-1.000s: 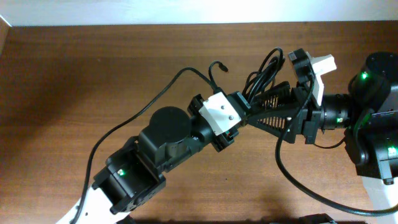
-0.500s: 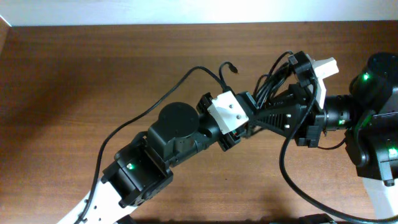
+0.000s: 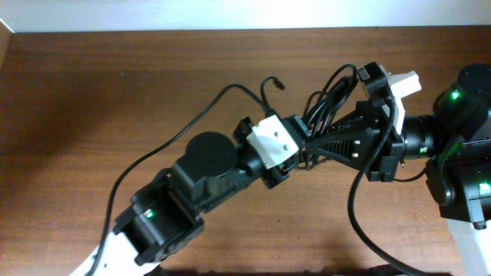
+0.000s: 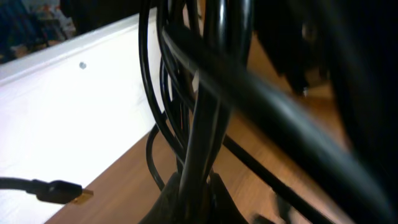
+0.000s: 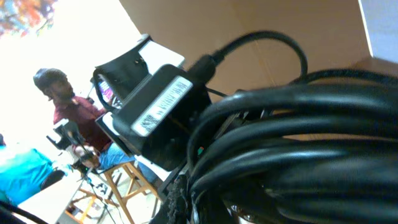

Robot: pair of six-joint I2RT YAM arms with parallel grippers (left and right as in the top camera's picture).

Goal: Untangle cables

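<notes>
The cables are a knotted bunch of thin black cords held above the table between the two arms. My left gripper reaches in from the lower left and is shut on the strands, which run up from between its fingers. My right gripper comes in from the right, tip to tip with the left one. It is shut on at most a thin strand of the cords. One loose plug end sticks out to the upper left; its gold tip shows in the left wrist view.
A long black strand trails left and down over the brown table beside the left arm. The white wall edge borders the table's far side. The left wrist's labelled camera box sits close in front of the right wrist camera.
The right gripper's jaws have closed on at most a thin strand of the cable bundle. The left arm shifted slightly up and right, then came back; the bunch stays lifted in the left gripper.
</notes>
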